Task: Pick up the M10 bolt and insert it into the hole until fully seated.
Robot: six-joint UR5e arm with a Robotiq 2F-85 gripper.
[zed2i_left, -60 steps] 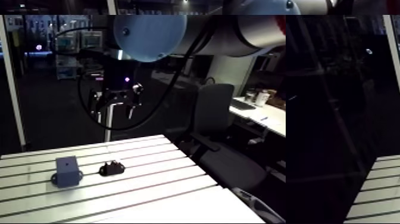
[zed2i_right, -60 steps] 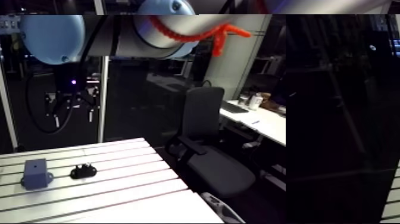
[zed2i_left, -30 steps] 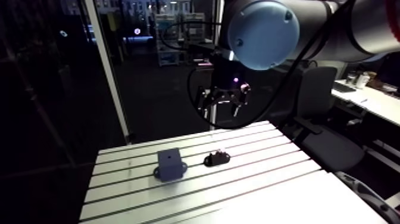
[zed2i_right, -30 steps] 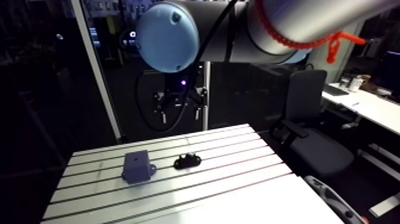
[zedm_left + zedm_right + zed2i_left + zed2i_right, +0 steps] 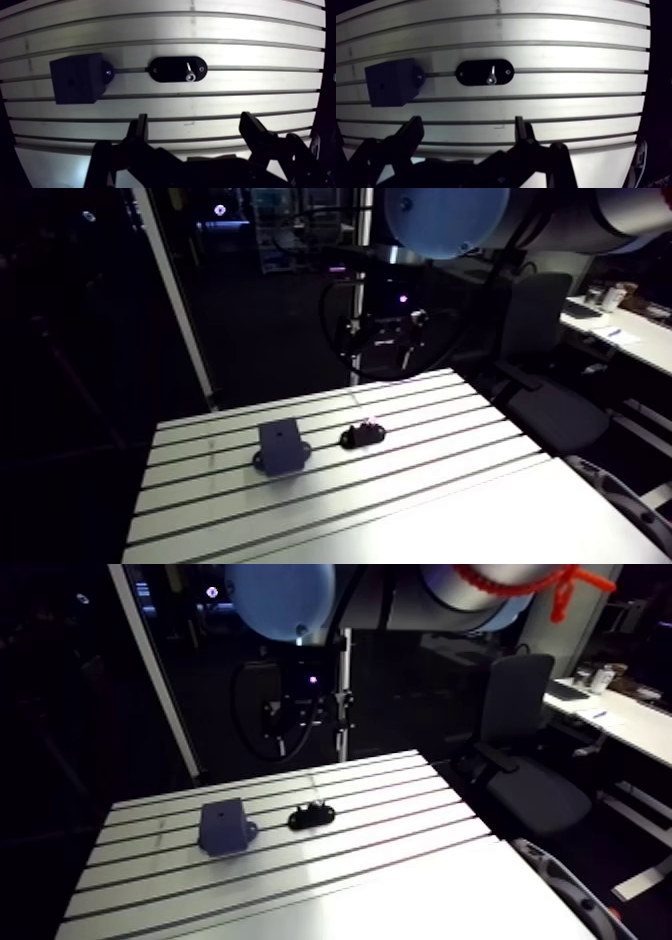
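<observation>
One M10 bolt (image 5: 189, 73) sits on one black oval plate (image 5: 167, 70), just beside one dark block (image 5: 75, 78), left of centre in the arm view; the gripper (image 5: 195, 125) hovers spread wide, empty.

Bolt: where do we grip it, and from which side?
Grip the bolt by its exposed upper part, coming straight down from above. It seems to stand roughly upright in the black holder, which hides its lower end; the open gripper can straddle it.
</observation>
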